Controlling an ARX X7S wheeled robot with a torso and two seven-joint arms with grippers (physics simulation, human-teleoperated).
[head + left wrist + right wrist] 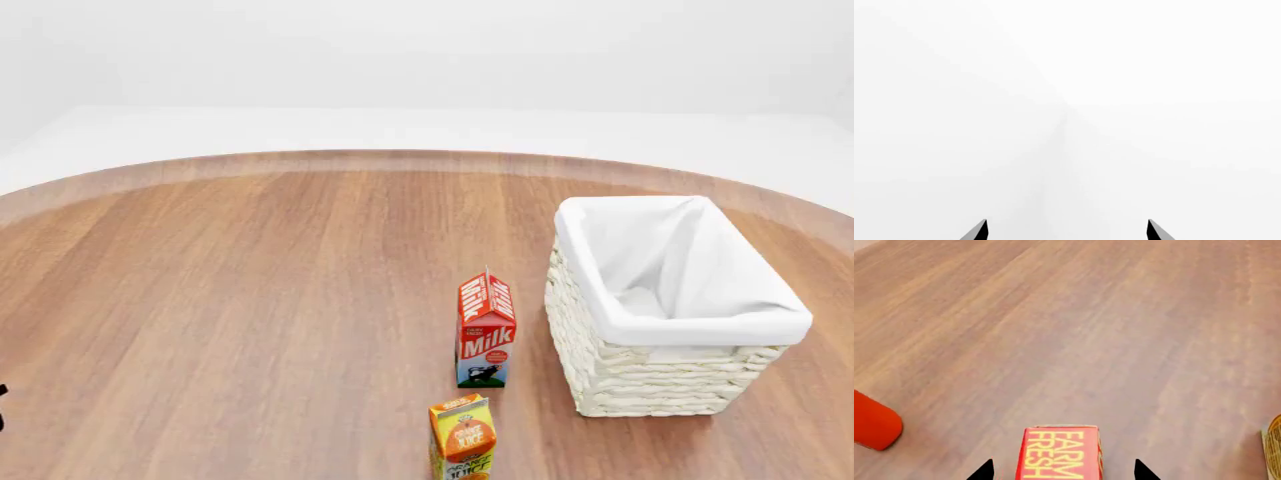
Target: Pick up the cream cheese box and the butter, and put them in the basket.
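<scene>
Butter point(1059, 452) is seen lying on the table point(1087, 340) between the spread tips of the right claw point(1062, 471), which should be lowered squarely before closing; left claw point(1067, 231) gapes, empty.

The butter point(1059, 452) lies on the counter point(1074, 330) between the two fingertips of the right end effector point(1062, 471), extending forward from them. A can point(874, 426) lies off to one side of that end effector, the gold-coloured rim of another can to the other. The milk carton point(486, 329) stands just left of the basket, the juice carton point(463, 438) in front of it.
</scene>
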